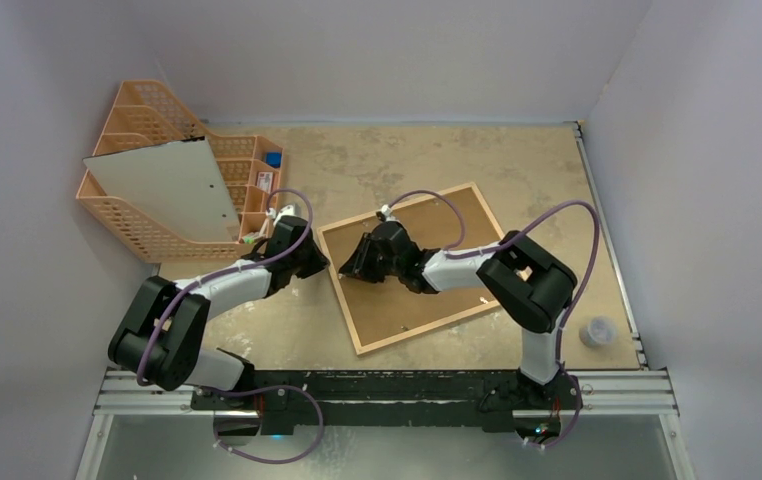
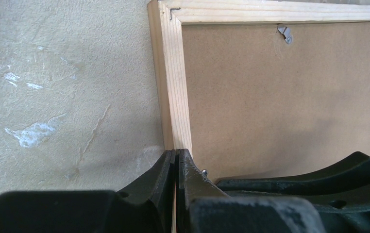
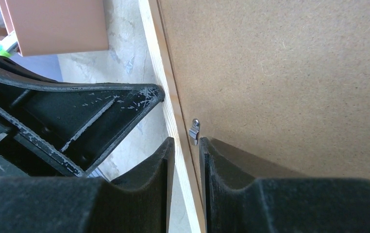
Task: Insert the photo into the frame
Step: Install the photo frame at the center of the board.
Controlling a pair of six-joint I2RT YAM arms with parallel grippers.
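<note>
Frame (image 1: 427, 312) lies face down on the counter (image 1: 377, 165), near the centre and turned at an angle, its brown hardboard backing (image 2: 280, 107) uppermost. The left gripper (image 2: 176, 153) is clenched, fingertips pressed together at the light-wood edging on the frame's left side. The right gripper (image 3: 185, 143) is over the backing beside the same edging, jaws partly apart, one finger just beside a small metal tab (image 3: 194, 130); whether it is pinching anything I cannot tell. An orange mesh organizer (image 1: 127, 215) holding a pale grey sheet (image 1: 167, 185) sits at the far left.
</note>
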